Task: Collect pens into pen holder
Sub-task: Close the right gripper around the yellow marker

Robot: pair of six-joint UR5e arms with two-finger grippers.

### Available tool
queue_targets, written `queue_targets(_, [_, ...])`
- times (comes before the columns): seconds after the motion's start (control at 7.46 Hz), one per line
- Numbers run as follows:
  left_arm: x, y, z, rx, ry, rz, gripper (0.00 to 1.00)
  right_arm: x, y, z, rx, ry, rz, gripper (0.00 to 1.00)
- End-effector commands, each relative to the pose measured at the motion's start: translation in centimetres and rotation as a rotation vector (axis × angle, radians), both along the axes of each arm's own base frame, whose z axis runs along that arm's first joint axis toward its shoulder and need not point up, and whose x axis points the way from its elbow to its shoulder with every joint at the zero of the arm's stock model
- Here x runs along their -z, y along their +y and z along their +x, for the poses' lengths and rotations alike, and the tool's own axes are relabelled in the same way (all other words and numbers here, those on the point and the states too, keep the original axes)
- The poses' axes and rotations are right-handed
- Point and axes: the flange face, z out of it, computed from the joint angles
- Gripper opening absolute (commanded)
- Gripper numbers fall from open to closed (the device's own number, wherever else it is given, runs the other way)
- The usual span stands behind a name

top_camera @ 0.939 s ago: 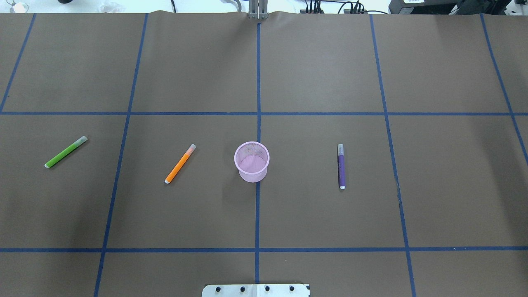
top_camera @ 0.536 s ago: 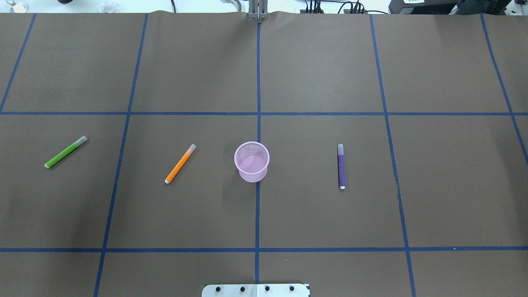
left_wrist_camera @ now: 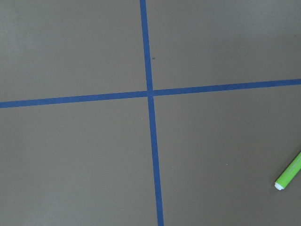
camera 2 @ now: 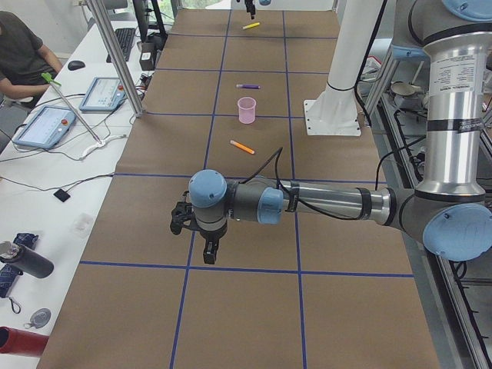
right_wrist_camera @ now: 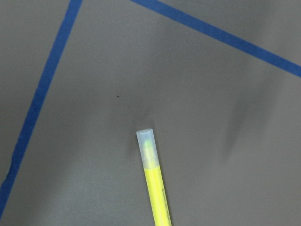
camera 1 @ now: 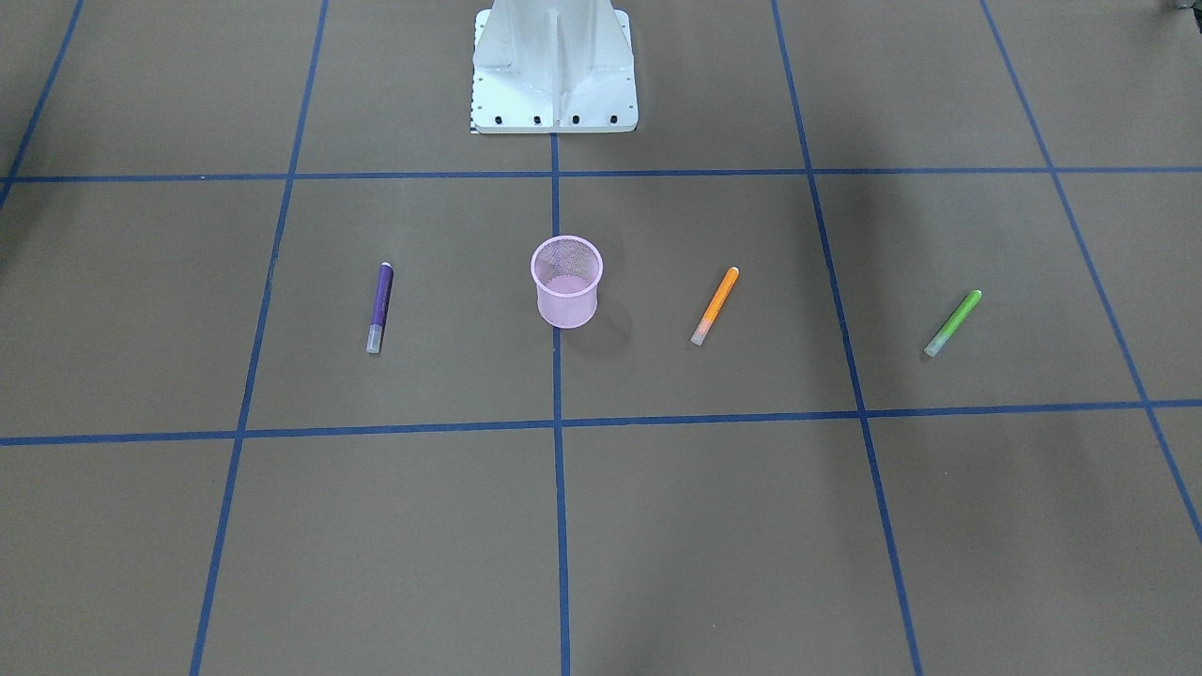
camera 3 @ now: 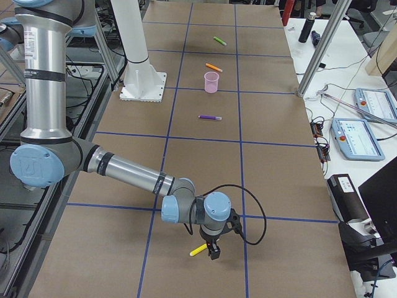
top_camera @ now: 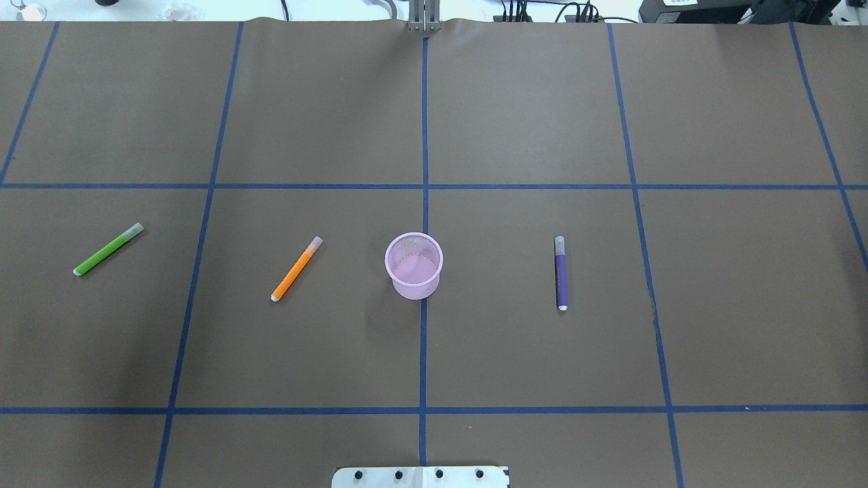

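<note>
The pink mesh pen holder [top_camera: 413, 266] stands upright at the table's middle, also in the front view [camera 1: 566, 282]. The orange pen [top_camera: 296, 269] and the green pen [top_camera: 108, 249] lie to its left, the purple pen [top_camera: 560, 273] to its right. The yellow pen [camera 3: 198, 250] lies far out on the robot's right and shows in the right wrist view [right_wrist_camera: 153, 183]. My right gripper [camera 3: 214, 252] hangs just beside it; I cannot tell whether it is open. My left gripper [camera 2: 209, 252] hovers high near the green pen [left_wrist_camera: 289, 172]; I cannot tell its state.
The robot's base plate [top_camera: 420, 476] sits at the near edge of the table. Blue tape lines grid the brown table cover [top_camera: 529, 115]. Side benches with tablets [camera 3: 372, 102] and metal posts [camera 2: 115, 58] run along the far side. A person [camera 2: 19, 54] sits there.
</note>
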Motion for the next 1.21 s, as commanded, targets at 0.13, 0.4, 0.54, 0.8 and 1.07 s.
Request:
queue_targets(0.13, [0.1,-0.1,0.0,0.000,-0.001,0.001,1.00,-0.5,0.2,-0.2,0.008,-0.018,0.001,0.90])
queue_targets(0.4, [0.1,-0.1,0.0,0.000,-0.001,0.003,1.00,-0.8,0.1,-0.4,0.013,-0.012,-0.007,0.86])
queue_targets(0.54, [0.1,-0.2,0.0,0.000,-0.001,0.003,1.00,-1.7,-0.4,-0.8,0.019,-0.013,-0.026,0.85])
queue_targets(0.8, [0.2,-0.2,0.0,0.000,-0.001,0.004,1.00,-2.0,-0.6,-2.0,0.048,-0.013,-0.030,0.86])
queue_targets(1.07, [0.2,-0.2,0.0,0.000,-0.001,0.004,1.00,-1.9,-0.7,-2.7,0.063,-0.014,-0.026,0.87])
